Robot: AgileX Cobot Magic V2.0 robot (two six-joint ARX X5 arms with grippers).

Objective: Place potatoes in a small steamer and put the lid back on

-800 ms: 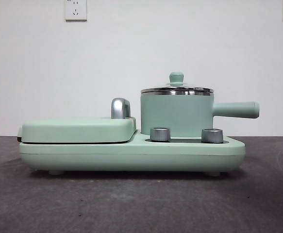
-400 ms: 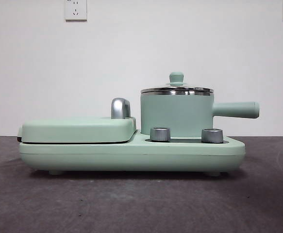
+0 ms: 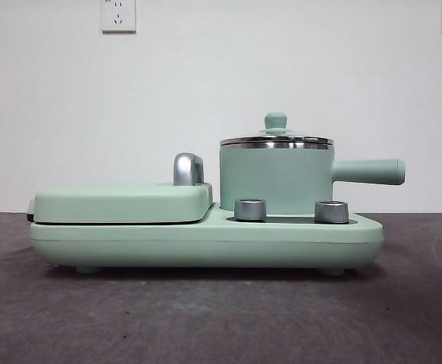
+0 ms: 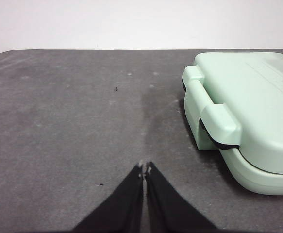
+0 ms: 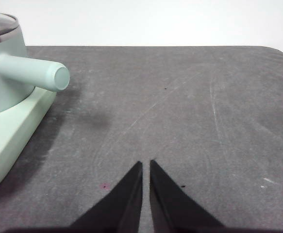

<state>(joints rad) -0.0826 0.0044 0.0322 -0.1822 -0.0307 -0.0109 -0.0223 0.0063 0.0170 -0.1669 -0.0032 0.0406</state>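
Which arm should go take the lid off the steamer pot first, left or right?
Right, probably. The right gripper faces the small steamer's handle side with the lid on; the left gripper sits by the griddle.

One steamer [image 3: 276, 180], one lid [image 3: 276, 135], one griddle [image 3: 122, 203], two knobs [image 3: 250, 210], two wall sockets [image 3: 118, 14]

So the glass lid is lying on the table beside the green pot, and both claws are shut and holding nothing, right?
Not quite. The lid is not on the table: it sits on the small steamer, as the front view shows. The rest holds: the left gripper and right gripper are both shut and holding nothing.
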